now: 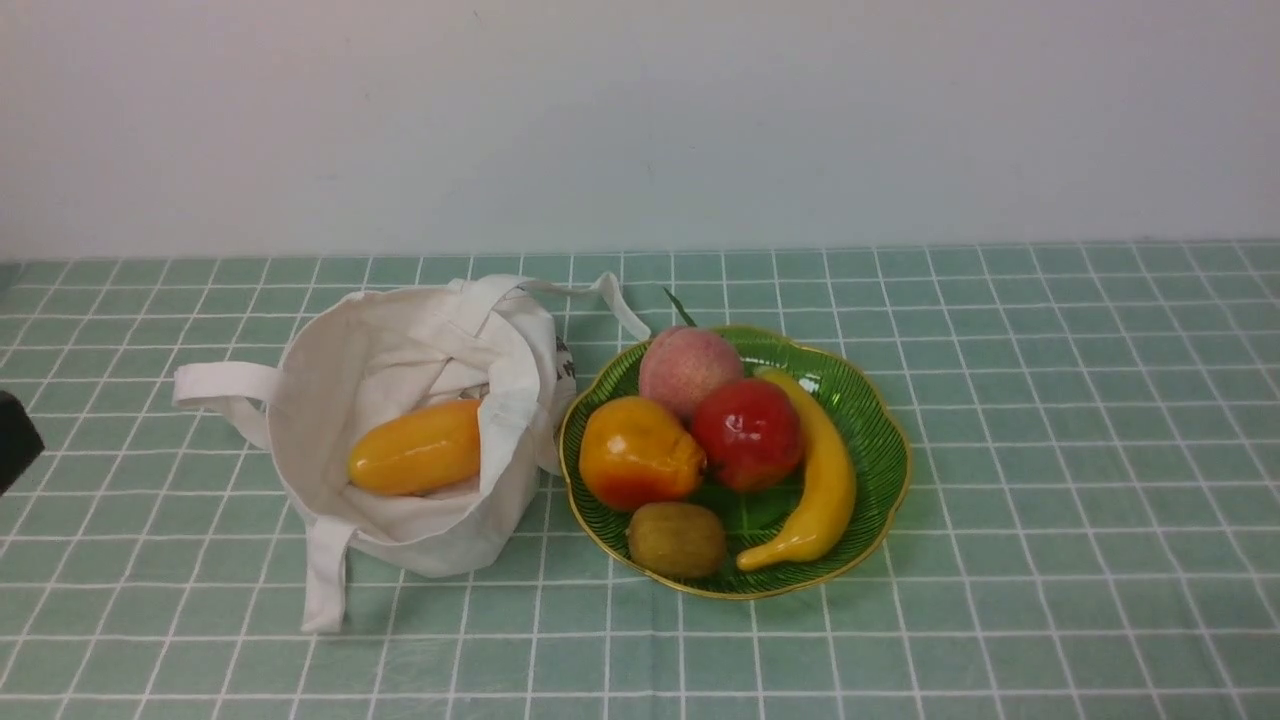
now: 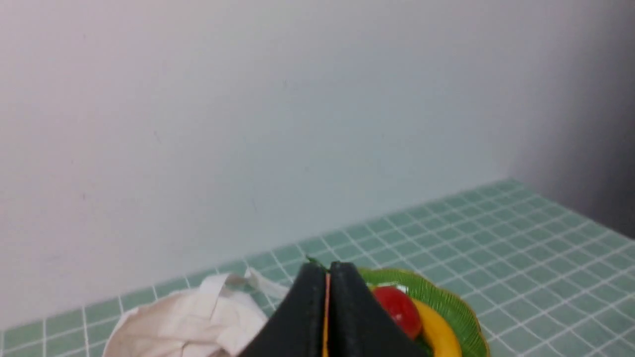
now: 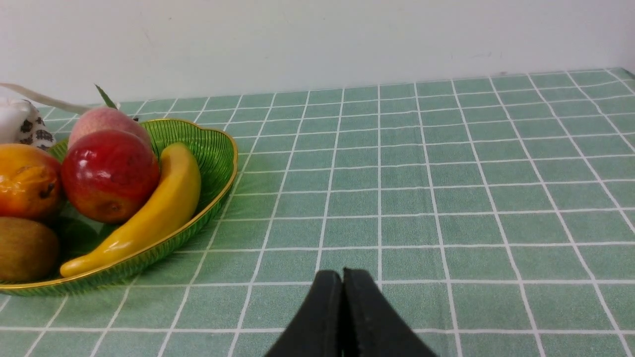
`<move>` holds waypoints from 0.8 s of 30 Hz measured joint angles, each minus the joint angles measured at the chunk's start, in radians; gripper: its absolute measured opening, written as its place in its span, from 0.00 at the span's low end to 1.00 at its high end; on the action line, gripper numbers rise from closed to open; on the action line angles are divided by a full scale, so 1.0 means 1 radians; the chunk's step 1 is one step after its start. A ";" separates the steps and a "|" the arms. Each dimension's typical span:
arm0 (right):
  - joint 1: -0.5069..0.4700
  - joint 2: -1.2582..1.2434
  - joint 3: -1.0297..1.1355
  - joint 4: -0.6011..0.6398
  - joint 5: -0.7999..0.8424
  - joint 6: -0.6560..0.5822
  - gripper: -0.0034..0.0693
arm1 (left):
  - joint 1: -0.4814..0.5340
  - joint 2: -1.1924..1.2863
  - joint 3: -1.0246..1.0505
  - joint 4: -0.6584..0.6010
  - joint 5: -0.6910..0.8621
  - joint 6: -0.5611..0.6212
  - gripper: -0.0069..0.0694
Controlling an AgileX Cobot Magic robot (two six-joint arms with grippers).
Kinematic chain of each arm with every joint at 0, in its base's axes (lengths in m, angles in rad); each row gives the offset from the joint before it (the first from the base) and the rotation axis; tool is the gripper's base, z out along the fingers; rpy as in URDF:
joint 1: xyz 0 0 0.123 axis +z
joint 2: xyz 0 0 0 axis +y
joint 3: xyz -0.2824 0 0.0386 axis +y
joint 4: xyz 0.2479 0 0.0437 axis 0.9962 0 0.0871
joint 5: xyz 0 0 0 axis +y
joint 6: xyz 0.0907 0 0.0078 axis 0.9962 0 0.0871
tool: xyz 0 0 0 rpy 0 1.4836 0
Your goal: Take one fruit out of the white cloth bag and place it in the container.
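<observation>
The plump orange-yellow fruit (image 1: 640,452) with a reddish blush lies in the green dish (image 1: 870,420), on the side nearest the bag; it also shows in the right wrist view (image 3: 25,181). The white cloth bag (image 1: 400,350) stands open just left of the dish, touching its rim. My left gripper (image 2: 327,270) is shut and empty, raised well back from the bag (image 2: 188,322) and dish (image 2: 446,302). Only a dark corner of the left arm (image 1: 15,440) shows at the front view's left edge. My right gripper (image 3: 342,273) is shut and empty, low over the cloth right of the dish (image 3: 218,148).
A longer yellow-orange oblong fruit (image 1: 415,448) lies inside the bag. The dish also holds a peach (image 1: 685,365), a red apple (image 1: 745,432), a banana (image 1: 825,480) and a kiwi (image 1: 677,540). A green checked cloth (image 1: 1050,500) covers the table; a white wall stands behind.
</observation>
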 joint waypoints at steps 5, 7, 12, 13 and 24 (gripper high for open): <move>0.000 0.000 0.000 0.000 0.000 0.000 0.03 | 0.000 -0.004 0.059 0.006 -0.047 0.000 0.08; 0.000 0.000 0.000 0.000 0.000 0.000 0.03 | 0.000 -0.004 0.071 0.006 -0.047 0.000 0.08; 0.000 0.000 0.000 0.000 0.000 0.000 0.03 | 0.000 -0.004 0.086 0.006 -0.044 0.000 0.08; 0.000 0.000 0.000 0.000 0.000 0.000 0.03 | 0.000 -0.004 0.086 0.006 -0.044 0.000 0.08; 0.000 0.000 0.000 0.000 0.000 0.000 0.03 | 0.000 -0.004 0.143 0.006 -0.033 0.000 0.08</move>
